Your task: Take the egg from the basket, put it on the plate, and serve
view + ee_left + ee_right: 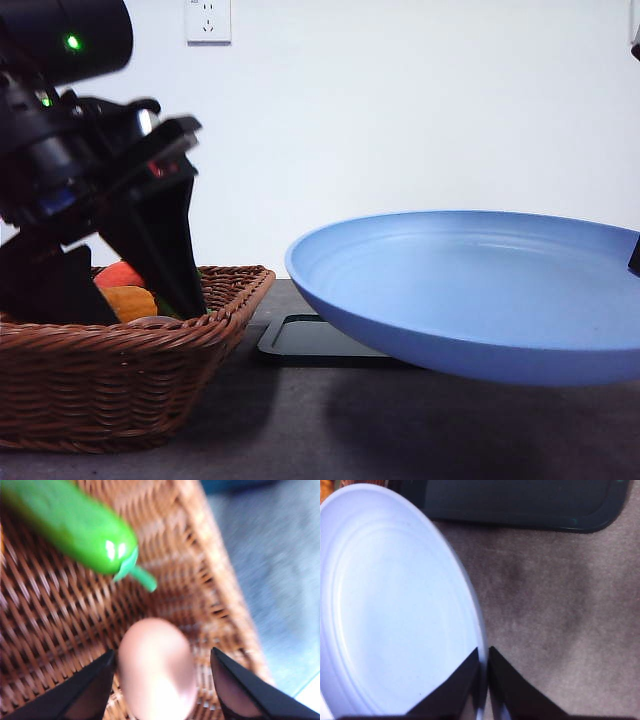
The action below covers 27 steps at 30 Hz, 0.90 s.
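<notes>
We reach for the egg while the plate hangs ready

We see the table [300, 440] carrying the basket [120, 390] at its left edge, and the plate [470, 290] held tilted above the surface, a black tray [310, 340] behind it. The right gripper [484, 670] has its fingers pressed together on the plate's rim. The left gripper [162, 680] is down in the basket, spread wide, one finger on either side of the egg [157, 672], which lies on the weave near the basket's wall, beside a green vegetable [70, 522]. We judge the pick-up to be the step in hand: next the fingers must close gently on the egg, then lift it across to the plate. We can read no writing or brand anywhere.
</notes>
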{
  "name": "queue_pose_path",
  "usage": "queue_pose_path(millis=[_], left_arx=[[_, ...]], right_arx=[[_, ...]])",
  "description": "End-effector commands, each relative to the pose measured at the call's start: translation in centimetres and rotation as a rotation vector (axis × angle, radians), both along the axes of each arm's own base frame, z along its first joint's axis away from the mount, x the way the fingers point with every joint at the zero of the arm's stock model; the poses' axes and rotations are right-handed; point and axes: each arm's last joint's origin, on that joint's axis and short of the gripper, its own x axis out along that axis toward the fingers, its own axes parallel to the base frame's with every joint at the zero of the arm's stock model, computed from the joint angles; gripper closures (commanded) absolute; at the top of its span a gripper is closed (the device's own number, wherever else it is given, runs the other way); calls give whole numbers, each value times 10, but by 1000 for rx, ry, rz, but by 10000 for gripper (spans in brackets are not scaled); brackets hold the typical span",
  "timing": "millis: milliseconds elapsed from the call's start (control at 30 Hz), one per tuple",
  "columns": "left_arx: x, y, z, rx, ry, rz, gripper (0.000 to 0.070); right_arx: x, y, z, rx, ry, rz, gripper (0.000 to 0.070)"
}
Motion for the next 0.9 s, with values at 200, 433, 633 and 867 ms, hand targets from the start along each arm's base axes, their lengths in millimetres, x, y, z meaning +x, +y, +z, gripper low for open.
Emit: queue_pose_path(millis=[200,433,633,867], left_arx=[[4,-4,-7,43,-7,-24,319],[4,-4,-7,55,-16,-44,374],[3,-4,-8,68,-7,-55,493],[8,-7,10,85,-12,-92,518]], right_arx=[[1,1,2,12,-1,-4,700],[1,1,2,13,-1,-3,700],[1,1,2,13,-2,-4,700],[1,1,1,12,0,-4,700]])
